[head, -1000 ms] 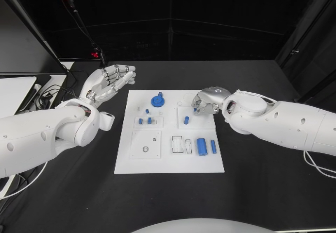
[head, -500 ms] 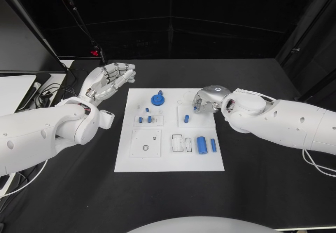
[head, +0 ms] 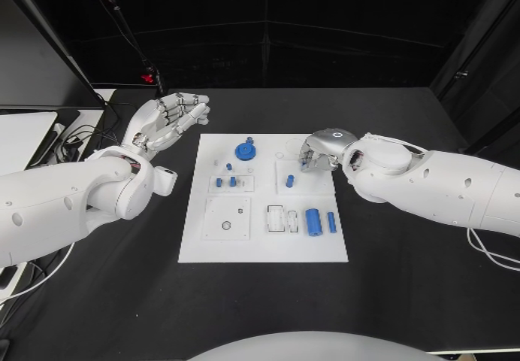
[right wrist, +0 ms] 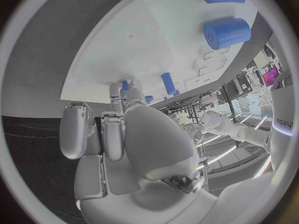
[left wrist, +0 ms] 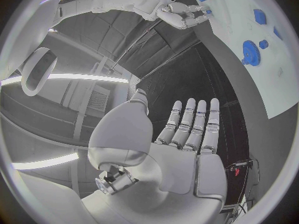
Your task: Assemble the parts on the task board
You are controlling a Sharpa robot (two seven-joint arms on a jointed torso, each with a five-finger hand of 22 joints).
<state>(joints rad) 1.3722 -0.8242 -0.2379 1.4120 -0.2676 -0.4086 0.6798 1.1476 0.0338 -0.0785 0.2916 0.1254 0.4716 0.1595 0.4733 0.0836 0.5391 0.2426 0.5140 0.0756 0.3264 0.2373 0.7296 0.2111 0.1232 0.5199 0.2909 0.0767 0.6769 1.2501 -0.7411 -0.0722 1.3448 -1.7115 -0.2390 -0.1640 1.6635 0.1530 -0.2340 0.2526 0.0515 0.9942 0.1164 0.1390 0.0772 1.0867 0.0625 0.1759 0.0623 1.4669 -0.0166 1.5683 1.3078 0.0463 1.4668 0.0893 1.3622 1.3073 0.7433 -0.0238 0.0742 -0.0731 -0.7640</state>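
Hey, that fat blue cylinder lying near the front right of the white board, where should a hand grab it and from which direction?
Probably from above, fingers across its round sides at mid-length. The fat blue cylinder lies flat on the task board, long axis running front to back, so its curved flanks face left and right. A thinner blue rod lies close on its right, leaving little room there.

White task board (head: 264,248) flat mid-table, blue parts (head: 312,222) – some lying, some upright
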